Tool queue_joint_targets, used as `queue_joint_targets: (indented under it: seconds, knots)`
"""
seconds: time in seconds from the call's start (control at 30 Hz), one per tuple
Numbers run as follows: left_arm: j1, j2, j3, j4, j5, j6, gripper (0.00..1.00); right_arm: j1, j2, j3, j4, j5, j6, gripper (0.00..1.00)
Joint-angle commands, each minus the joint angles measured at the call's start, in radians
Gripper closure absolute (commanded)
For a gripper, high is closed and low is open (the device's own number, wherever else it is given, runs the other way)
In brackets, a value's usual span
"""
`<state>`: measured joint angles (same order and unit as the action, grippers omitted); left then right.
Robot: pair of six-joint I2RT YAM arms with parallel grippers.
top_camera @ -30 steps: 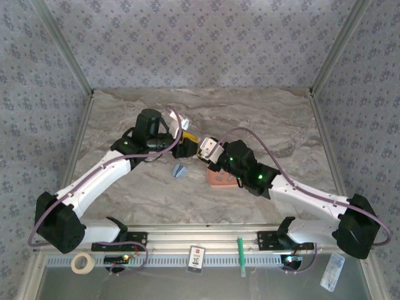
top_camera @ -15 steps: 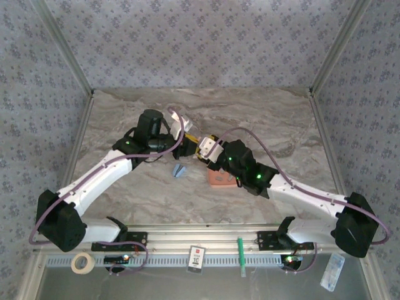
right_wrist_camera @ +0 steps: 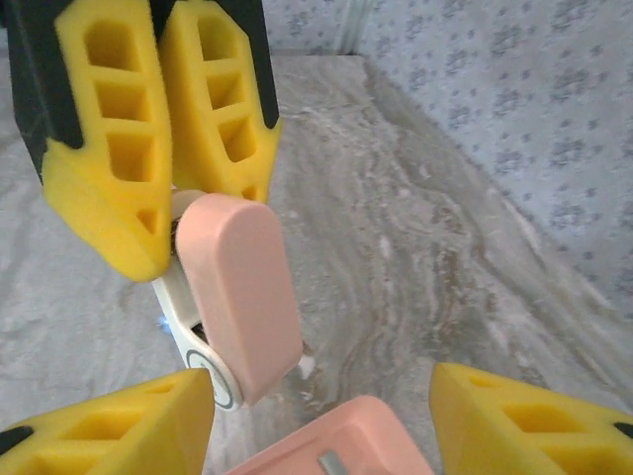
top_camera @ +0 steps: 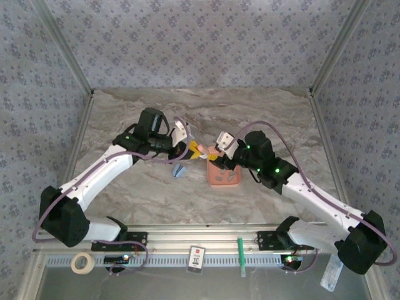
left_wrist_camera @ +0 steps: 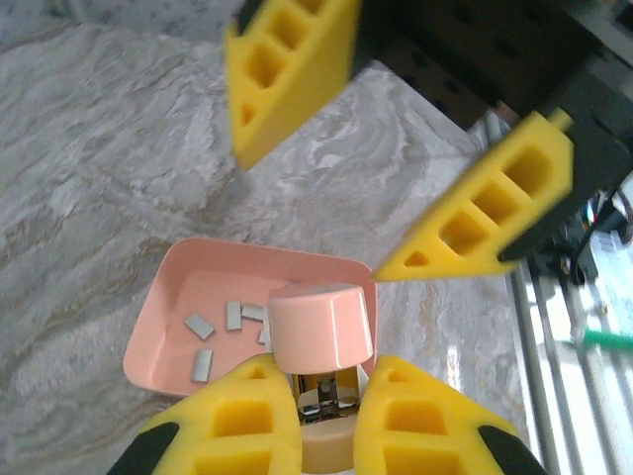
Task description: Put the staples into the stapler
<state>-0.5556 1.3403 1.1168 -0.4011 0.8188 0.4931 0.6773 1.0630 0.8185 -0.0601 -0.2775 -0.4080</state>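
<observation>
A mini stapler [left_wrist_camera: 321, 327] with a salmon-pink top and a whitish base hangs above the table, metal rail showing at its end. My left gripper [left_wrist_camera: 326, 430] is shut on it, one yellow finger on each side. In the right wrist view the stapler [right_wrist_camera: 242, 287] sticks out below the left fingers [right_wrist_camera: 109, 148]. My right gripper [right_wrist_camera: 321, 426] is open and apart from it, just to its right. Several grey staples [left_wrist_camera: 223, 322] lie in the salmon-pink tray [left_wrist_camera: 158, 307] under the stapler. From above, the left gripper [top_camera: 192, 149] and right gripper [top_camera: 215, 156] face each other over the tray [top_camera: 224, 181].
A small pale-blue object [top_camera: 179, 170] lies on the marble table left of the tray. The aluminium rail [top_camera: 206, 240] runs along the near edge, with a tape roll [top_camera: 82, 262] and a green pen [top_camera: 240, 255] on it. Patterned walls close the sides.
The left gripper has closed on the stapler. The right gripper has opened and drawn back to the right, off the stapler.
</observation>
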Motion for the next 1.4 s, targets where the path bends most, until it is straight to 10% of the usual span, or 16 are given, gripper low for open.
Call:
queue_joint_targets:
  seconds: [0.0, 0.73, 1.0, 1.37]
  knots:
    - [-0.002, -0.043, -0.016, -0.035, 0.093, 0.223, 1.00, -0.001, 0.030, 0.073, -0.122, -0.191, -0.054, 0.42]
    - [-0.002, -0.027, -0.002, -0.083, 0.089, 0.279, 0.99, 0.004, 0.166, 0.174, -0.162, -0.348, -0.100, 0.76]
    - [0.014, -0.033, -0.006, -0.077, 0.077, 0.265, 0.65, 0.000, 0.143, 0.152, -0.160, -0.326, -0.104, 0.86]
    - [0.013, -0.044, -0.022, -0.097, 0.051, 0.267, 0.63, -0.001, 0.138, 0.149, -0.127, -0.302, -0.108, 0.86]
